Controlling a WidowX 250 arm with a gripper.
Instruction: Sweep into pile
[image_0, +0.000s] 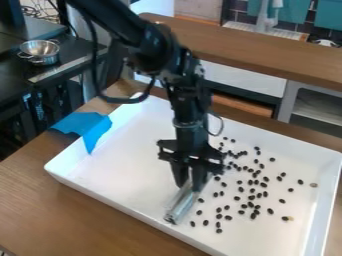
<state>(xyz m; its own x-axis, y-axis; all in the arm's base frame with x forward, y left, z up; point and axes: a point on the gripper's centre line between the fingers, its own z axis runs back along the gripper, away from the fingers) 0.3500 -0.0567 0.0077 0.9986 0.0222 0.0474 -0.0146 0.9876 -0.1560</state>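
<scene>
From where I'm standing, the black arm (153, 45) slants in from the upper left over a big white tray (127, 160), and its gripper (189, 187) hangs down near the middle, its two fingers pinching a silvery tube (180, 206) between them. The tube lies at a slant low over the tray's floor, its near end pointing toward the tray's front wall, its far end tucked in behind the fingers. The beans (250, 204), small and black, are all on the right of it, strewn loosely from beside the tube and the gripper out toward the tray's right side. A good many sit bunched around the middle of that spread, a few touching, while the outer ones lie singly. Among them are a couple of pale bits (313, 185), one of them right against a bean. The tray rests on a wooden tabletop (53, 215), and a blue sheet (87, 125) droops over its left rim. Off to the upper left, a metal pot (40, 51) stands on a black table (73, 62), and behind the tray runs a wooden counter (267, 52).
</scene>
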